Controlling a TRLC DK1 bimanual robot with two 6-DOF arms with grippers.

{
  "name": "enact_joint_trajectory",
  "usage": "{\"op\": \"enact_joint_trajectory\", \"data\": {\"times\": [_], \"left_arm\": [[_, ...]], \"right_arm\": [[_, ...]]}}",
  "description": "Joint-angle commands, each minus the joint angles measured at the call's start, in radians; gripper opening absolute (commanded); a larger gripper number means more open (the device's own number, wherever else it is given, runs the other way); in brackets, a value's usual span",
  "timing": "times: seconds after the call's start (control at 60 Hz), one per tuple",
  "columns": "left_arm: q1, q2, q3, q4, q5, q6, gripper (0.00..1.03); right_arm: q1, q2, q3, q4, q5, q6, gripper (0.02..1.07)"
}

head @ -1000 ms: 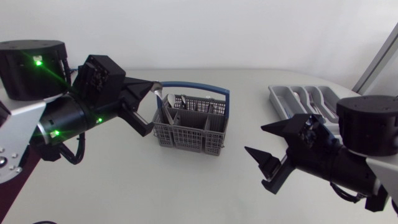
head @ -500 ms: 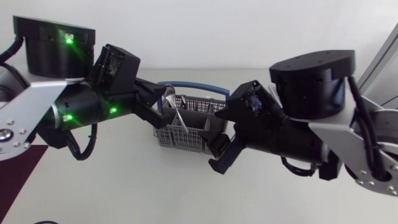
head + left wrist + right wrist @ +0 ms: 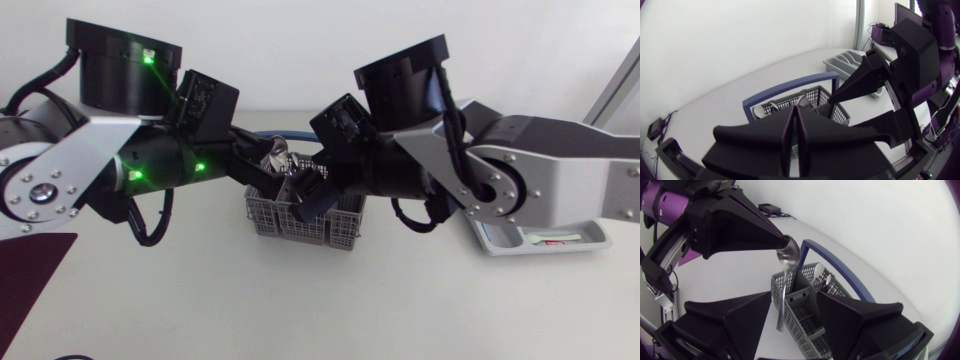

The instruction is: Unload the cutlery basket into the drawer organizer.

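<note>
- Grey mesh marks the cutlery basket (image 3: 300,222) in the head view, standing mid-table. The left gripper (image 3: 268,166) is clamped on a spoon (image 3: 276,160) held just above it. The right gripper (image 3: 303,192), reached in past the middle, is met there with its fingers spread. The drawer organizer (image 3: 497,240) lies well apart on the right, largely hidden under the right arm, but a piece of cutlery can be seen in it. The task is judged to be at an early stage: one spoon is lifted out and not yet delivered. Bare table (image 3: 200,300) is left in front of the basket, but both arms are crowded over it.
- From the left wrist view, the left fingers are seen pressed together. The blue handle (image 3: 790,86) arches just ahead of them, an edge to be cleared. The other claw's two wedges stand apart beside the basket, and the organizer is seen beyond, near the table's far edge.
- From the right wrist view, the spoon is seen pinched at its bowl, with the shaft hanging between the wide-open right fingers (image 3: 740,322) and touched by neither. Further cutlery (image 3: 820,274) is seen in the basket, so most of the unloading is judged to be left. Little room is left between the shaft and the basket's corner.
</note>
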Motion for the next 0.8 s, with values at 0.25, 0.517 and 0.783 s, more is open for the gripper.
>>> {"op": "enact_joint_trajectory", "data": {"times": [0.25, 0.517, 0.783], "left_arm": [[0.067, 0.037, 0.055, -0.020, 0.059, -0.089, 0.03], [0.097, 0.040, 0.060, -0.043, 0.108, -0.107, 0.03], [0.113, 0.045, 0.069, -0.053, 0.141, -0.124, 0.03]], "right_arm": [[-0.013, 0.101, 0.073, 0.050, -0.011, 0.039, 0.61], [-0.012, 0.136, 0.105, 0.055, -0.008, 0.037, 0.57], [-0.004, 0.155, 0.121, 0.055, -0.006, 0.034, 0.46]]}}
